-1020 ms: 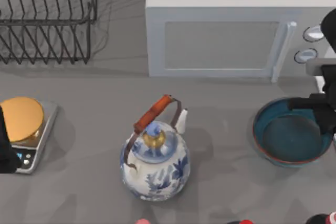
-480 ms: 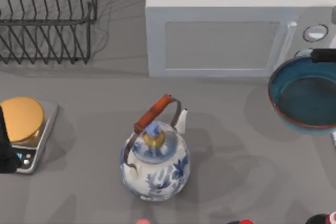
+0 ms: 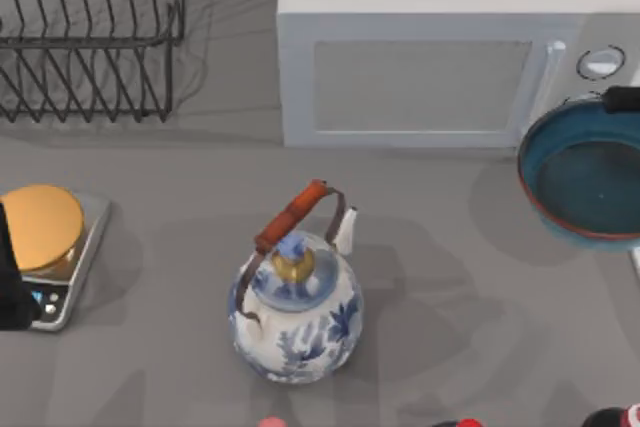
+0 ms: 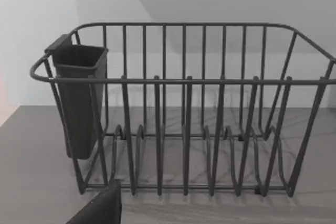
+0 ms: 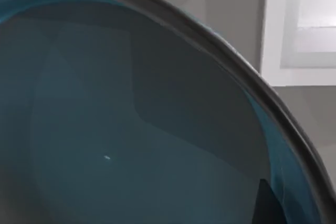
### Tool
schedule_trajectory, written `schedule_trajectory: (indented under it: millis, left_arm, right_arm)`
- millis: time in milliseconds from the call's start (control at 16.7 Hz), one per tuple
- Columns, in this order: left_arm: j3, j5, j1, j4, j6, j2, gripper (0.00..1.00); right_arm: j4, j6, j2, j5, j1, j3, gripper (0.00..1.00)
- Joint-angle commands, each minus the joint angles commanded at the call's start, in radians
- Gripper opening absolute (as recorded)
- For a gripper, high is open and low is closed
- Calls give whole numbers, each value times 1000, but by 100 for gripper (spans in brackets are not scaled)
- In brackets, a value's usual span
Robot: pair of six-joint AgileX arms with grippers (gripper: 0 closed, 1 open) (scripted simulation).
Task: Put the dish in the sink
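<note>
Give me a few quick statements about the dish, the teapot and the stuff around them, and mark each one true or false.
1. The dish is at the table's right edge, overlapping the microwave front. True.
2. The teapot lies on its side. False: it stands upright, handle up.
3. The dish rack holds plates. False: its slots are bare.
4. A golden disc sits on the kitchen scale at the left. True.
5. The dish holds food. False: its inside is bare.
</note>
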Motion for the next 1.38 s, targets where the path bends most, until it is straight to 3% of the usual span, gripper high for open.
schedule_trajectory:
  millis: [240,420,900,1140,1380]
  left_arm:
    - [0,0,0,0,0,0,100]
    - [0,0,0,0,0,0,100]
    - [0,0,0,0,0,0,100]
    - [0,0,0,0,0,0,100]
    - [0,0,0,0,0,0,100]
  right_arm:
    - [171,-12,-68,-66,-144,-117,0]
    - [403,-24,-126,-138,-287,-251,0]
    - [1375,-80,-204,-341,-599,-663,0]
    - [1831,-119,-206,-420,-666,-812,0]
    - [2132,-149,-208,-469,-681,-894,0]
